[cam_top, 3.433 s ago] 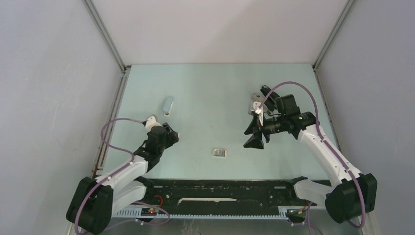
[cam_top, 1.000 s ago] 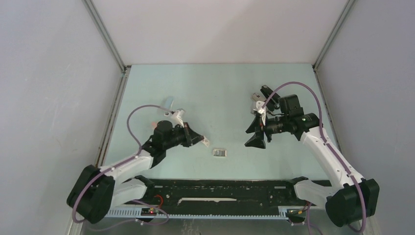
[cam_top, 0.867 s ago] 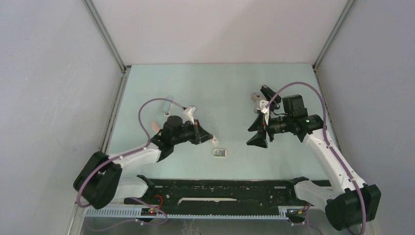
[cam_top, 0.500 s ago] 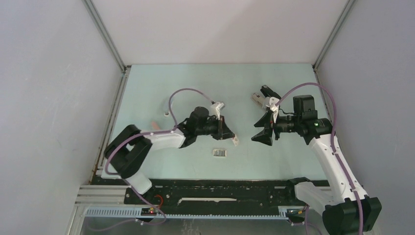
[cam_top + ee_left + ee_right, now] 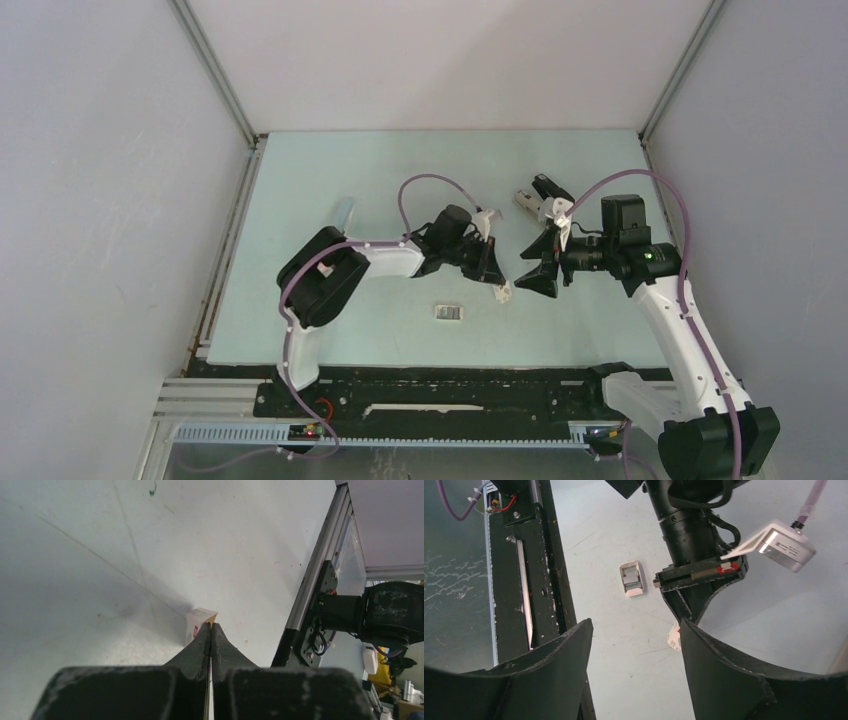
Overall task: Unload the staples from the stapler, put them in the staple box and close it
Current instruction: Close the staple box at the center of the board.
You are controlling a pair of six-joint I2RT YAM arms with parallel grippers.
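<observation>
Moved since a second earlier: left arm [image 5: 380, 258], swung from the table's left side to its centre.

Staples [image 5: 631, 577]: noted as a grey strip inside a small white box [image 5: 634, 592], lying on the table [image 5: 400, 170] towards the front edge, untouched.

Left gripper [image 5: 498, 286]: placed just right of the box, jaws pressed together, with a white scrap [image 5: 199, 622] bearing red print pinched at the tips.

Right gripper [image 5: 522, 270]: set just beside the left one and facing it, jaws spread wide, nothing gripped.

Stapler [image 5: 344, 212]: pale blue, lying well apart at the left, beyond the left arm.
</observation>
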